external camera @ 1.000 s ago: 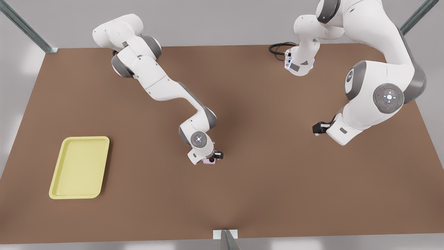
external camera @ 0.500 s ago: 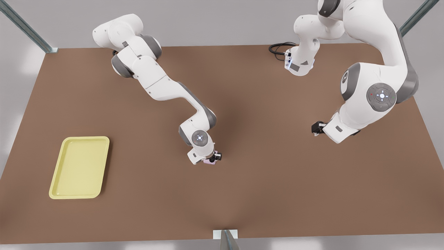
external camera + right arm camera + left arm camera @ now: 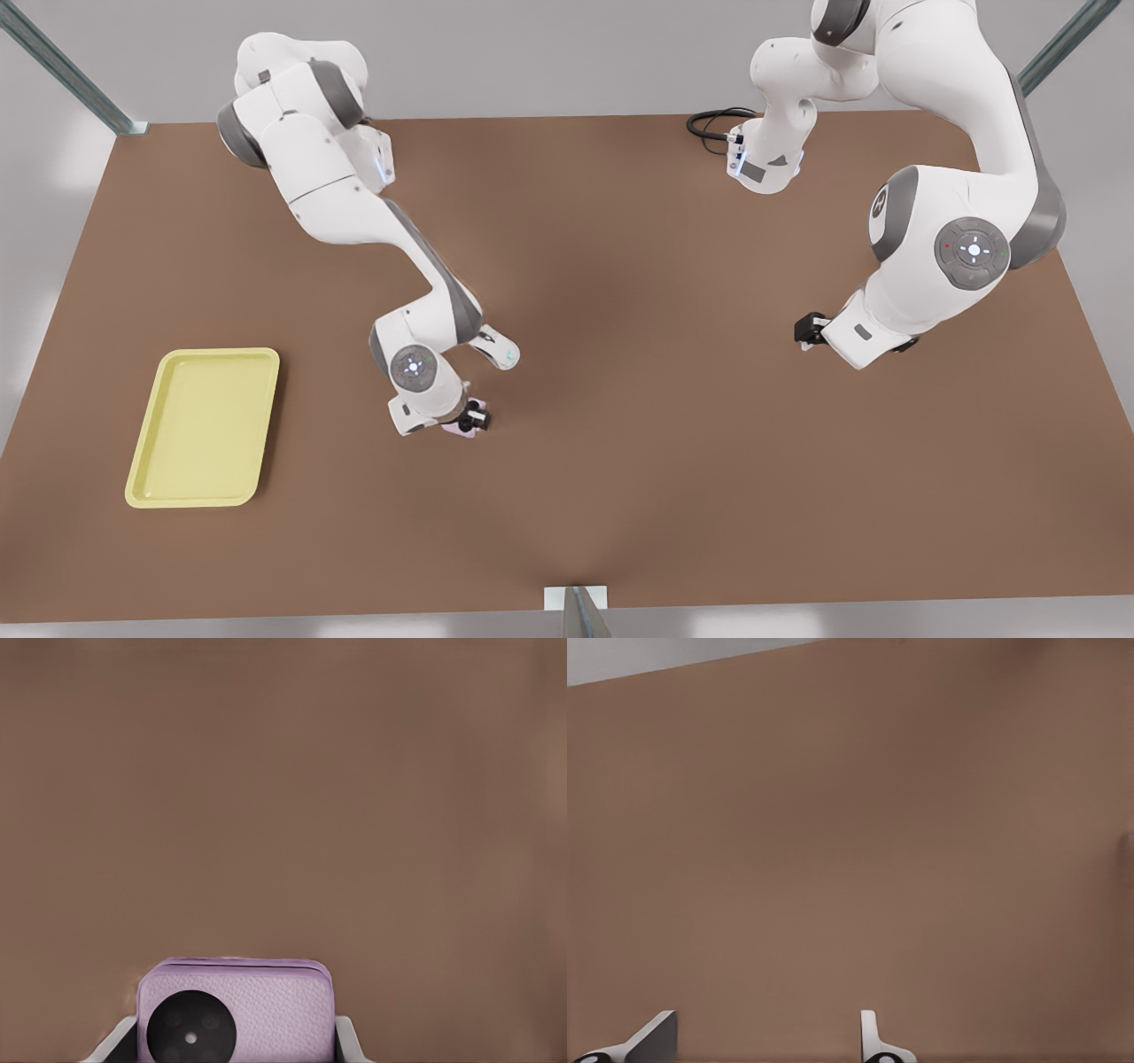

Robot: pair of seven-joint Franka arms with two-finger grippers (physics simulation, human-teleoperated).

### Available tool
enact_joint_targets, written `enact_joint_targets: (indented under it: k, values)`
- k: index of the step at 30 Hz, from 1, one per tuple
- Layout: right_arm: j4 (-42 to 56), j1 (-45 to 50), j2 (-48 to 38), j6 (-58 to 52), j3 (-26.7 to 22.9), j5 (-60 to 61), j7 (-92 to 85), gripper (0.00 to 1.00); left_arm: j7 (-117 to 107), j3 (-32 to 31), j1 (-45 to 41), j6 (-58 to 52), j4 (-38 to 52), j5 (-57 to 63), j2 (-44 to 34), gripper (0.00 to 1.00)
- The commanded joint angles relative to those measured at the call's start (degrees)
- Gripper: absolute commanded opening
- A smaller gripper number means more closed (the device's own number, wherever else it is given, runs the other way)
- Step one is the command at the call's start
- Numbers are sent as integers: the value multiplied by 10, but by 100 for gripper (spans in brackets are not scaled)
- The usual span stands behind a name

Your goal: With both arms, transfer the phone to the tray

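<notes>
The tray [image 3: 203, 428] lies flat on the counter [image 3: 673, 478] at the front view's left, with nothing in it. Near the middle, well apart from the tray, the right gripper [image 3: 468, 420] is closed on the lilac phone [image 3: 236, 1017], its fingers [image 3: 347, 1038] pressed to the phone's two sides above the counter. At the front view's right the left gripper [image 3: 808, 329] hangs over bare counter with its fingers [image 3: 871, 1036] spread apart, holding nothing.

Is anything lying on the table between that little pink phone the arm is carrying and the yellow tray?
Nothing visible. The right gripper holds the phone between its jaws, and bare brown table stretches from there to the tray. The left gripper waits open, far off.
</notes>
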Motion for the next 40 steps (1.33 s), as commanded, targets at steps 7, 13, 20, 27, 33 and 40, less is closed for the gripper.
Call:
enact_joint_targets:
  k: [7, 13, 20, 27, 33, 40]
  values:
    - [-143, -293, -80, 6, 0, -24, -594, 76, 8, -1, -2, 1, 0, -3, 0, 100]
    - [-144, -453, -51, 36, 8, -63, -810, 76, 8, -2, -3, 1, 0, -4, 2, 100]
    - [-152, -462, -32, 64, 9, -63, -810, 100, 11, -4, -4, -1, 0, 0, 4, 100]
    - [-147, -462, -261, -141, 145, -56, -697, 100, -57, -1, -3, 0, 1, 2, 4, 100]
    - [24, -138, -285, -392, -67, -9, -485, 100, -57, -1, -3, 0, 1, 2, 3, 100]
    - [39, -168, -302, -400, -68, 10, -486, 100, -56, -1, -4, 0, 9, 3, 5, 100]
